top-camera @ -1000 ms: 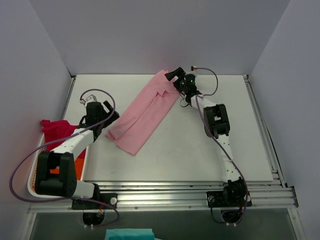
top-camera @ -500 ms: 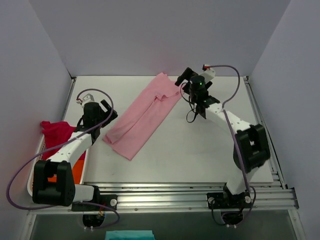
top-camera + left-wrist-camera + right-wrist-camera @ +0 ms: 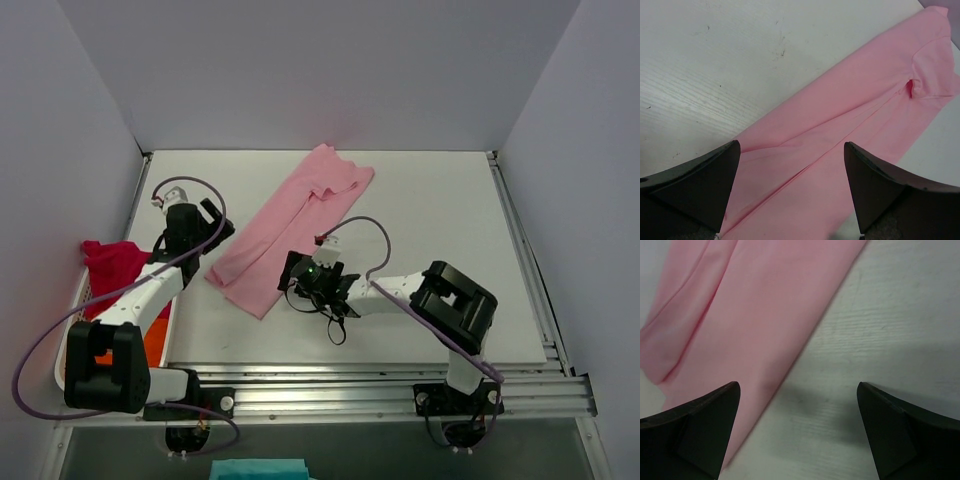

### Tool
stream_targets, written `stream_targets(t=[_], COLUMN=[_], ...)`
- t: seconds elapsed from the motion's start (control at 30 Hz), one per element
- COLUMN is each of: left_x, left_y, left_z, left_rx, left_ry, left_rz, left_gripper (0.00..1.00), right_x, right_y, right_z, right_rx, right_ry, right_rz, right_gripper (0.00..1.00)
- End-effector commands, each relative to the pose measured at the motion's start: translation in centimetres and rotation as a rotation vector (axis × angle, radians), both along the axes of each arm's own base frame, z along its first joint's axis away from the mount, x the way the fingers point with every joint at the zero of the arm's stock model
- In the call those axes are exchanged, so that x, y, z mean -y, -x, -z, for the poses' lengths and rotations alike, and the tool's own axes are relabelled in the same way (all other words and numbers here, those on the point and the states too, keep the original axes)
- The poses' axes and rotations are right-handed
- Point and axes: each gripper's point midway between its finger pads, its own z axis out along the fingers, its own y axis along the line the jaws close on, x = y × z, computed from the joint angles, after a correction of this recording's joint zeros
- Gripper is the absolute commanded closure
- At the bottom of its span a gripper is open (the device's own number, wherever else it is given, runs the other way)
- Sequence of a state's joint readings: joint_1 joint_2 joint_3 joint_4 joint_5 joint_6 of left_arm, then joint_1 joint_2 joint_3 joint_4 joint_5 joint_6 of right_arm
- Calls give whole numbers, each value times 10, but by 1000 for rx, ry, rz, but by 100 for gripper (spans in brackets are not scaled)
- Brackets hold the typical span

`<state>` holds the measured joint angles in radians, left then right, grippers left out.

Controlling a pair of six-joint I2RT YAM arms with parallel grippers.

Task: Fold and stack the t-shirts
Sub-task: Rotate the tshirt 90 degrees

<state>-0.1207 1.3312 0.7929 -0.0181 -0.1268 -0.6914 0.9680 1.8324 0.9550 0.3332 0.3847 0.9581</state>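
Note:
The light pink t-shirt (image 3: 292, 222) lies folded lengthwise as a long strip running diagonally across the table. My left gripper (image 3: 208, 226) is open at its near left end, and the left wrist view shows pink cloth (image 3: 840, 115) between its fingers (image 3: 705, 175). My right gripper (image 3: 293, 270) is open and low beside the strip's near right edge, with the shirt's edge (image 3: 755, 305) and bare table between its fingers (image 3: 700, 425). The magenta-red shirt (image 3: 110, 262) and the orange shirt (image 3: 155, 338) lie bunched in the basket at the left.
A white basket (image 3: 68, 352) sits at the table's left edge. The right arm's cable (image 3: 340, 325) loops onto the table behind its gripper. A teal cloth (image 3: 258, 468) lies below the front rail. Walls enclose the left, back and right sides.
My right arm has swung from the far collar end of the pink shirt down to its near right edge. The left gripper has barely moved.

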Motion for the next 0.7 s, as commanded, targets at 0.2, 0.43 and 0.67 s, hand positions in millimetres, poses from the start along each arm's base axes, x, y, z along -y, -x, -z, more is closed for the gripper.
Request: stream_targets(t=[0.2,0.43,0.67], left_x=[-11,-16,-18], left_y=[9,12,13], left_z=[-9,-8,-4], left_rx=[27,23,18], left_ry=[-11,-15,-16], left_rz=[-17,-29,-31], left_gripper=[6,6,6], right_x=[-52,-74,-49], right_y=[37,40,38], right_z=[35,66,67], right_rx=[-89,-145,-146], right_ry=[-89,-89,-50], right_rz=[-58,-108,-67], right_gripper=[1,14,100])
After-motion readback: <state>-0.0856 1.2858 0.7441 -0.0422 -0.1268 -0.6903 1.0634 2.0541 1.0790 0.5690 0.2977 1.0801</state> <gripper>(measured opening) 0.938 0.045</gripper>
